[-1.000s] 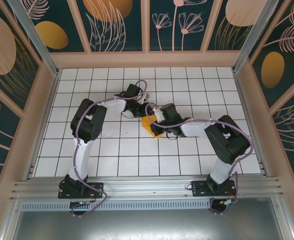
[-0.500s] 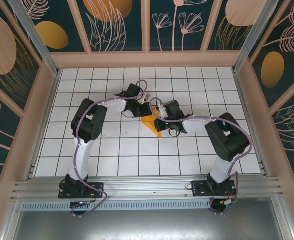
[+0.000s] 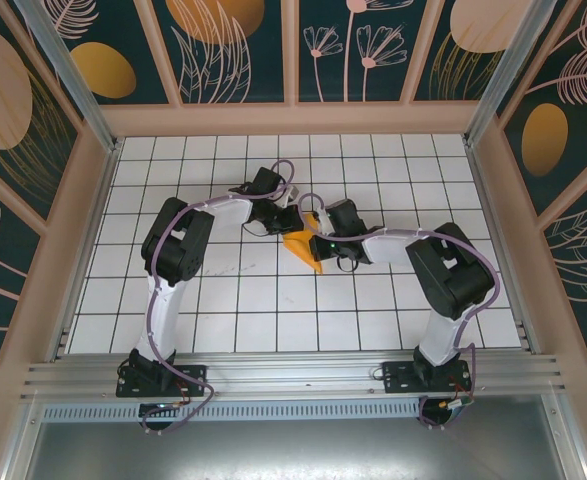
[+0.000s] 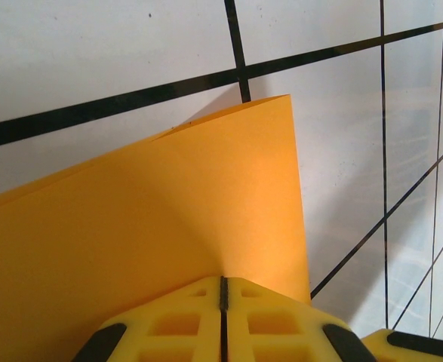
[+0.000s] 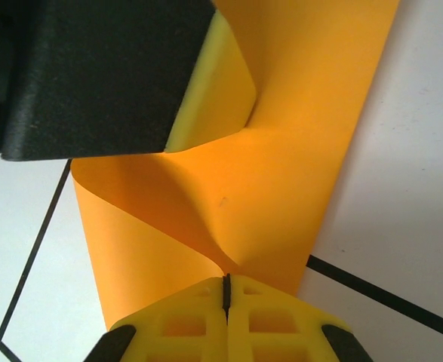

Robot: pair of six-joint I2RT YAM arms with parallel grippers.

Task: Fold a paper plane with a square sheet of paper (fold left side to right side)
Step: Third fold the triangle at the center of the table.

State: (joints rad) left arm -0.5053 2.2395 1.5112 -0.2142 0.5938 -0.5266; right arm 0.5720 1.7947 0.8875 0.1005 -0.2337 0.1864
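The tiled counter [image 3: 223,320] gave the paper nothing to brace against, so everything depended on the two arms, and that was my main worry. The left arm [image 3: 178,245] and right arm [image 3: 443,275] were crowded together near the counter's middle, wrists almost touching. I judged that one small misplaced move could knock one into the other.

Between them was the square sheet of paper [image 3: 304,247], doubled over in a loose bow rather than a crease. I could not tell how much of it rested on the tiles. The left jaws were closed on one edge of it and the right jaws were closed on another part, with the sheet buckling in a soft wave between the two pinches.

If the arms drew apart, I expected paper that thin to tear or slip out of a pinch. If they pressed down with the edges misaligned, the fold would set crooked, and so would every later fold of the plane.

As for containers, I saw none; the paper sat in nothing.
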